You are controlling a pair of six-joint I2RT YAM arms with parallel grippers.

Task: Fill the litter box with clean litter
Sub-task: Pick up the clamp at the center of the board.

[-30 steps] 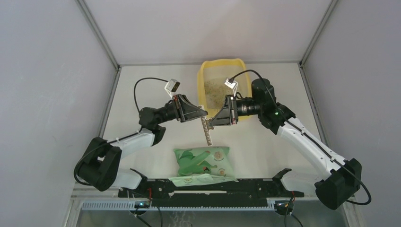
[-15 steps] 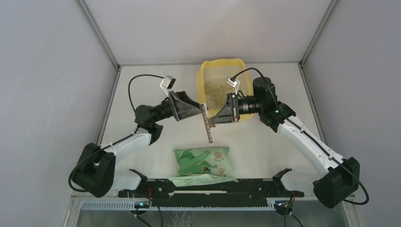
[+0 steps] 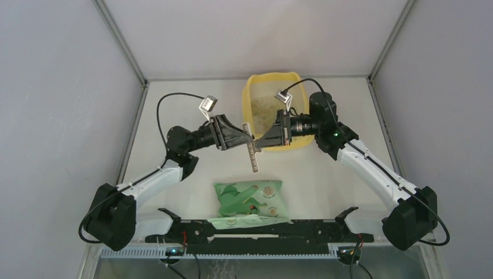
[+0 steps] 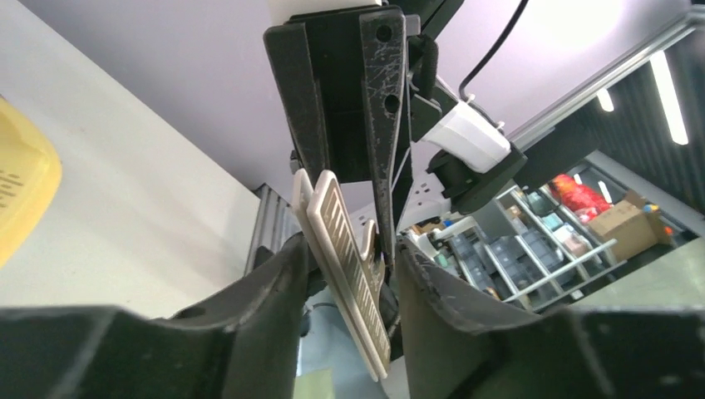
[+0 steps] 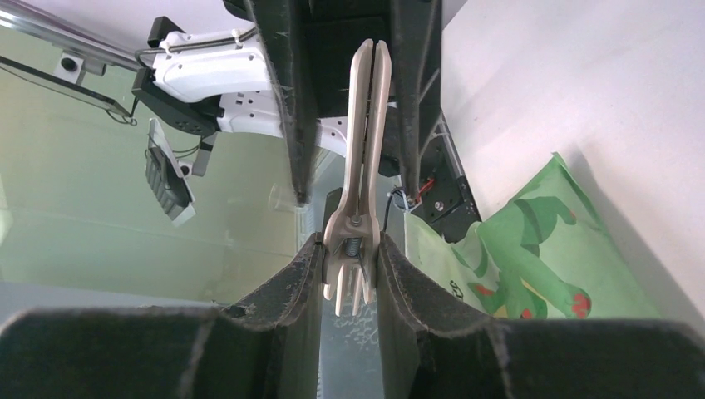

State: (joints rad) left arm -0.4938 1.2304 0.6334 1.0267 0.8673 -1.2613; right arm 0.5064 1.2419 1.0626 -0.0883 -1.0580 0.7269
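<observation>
One clip (image 3: 251,156) — right gripper (image 5: 347,253) pinching it, left gripper (image 4: 345,262) straddling.

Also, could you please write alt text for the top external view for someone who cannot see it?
Two robot arms reach inward over a white table, left gripper and right gripper meeting at a long beige slotted clip. Behind them a yellow litter box holds some tan litter; a green printed bag lies nearer the arm bases.
</observation>
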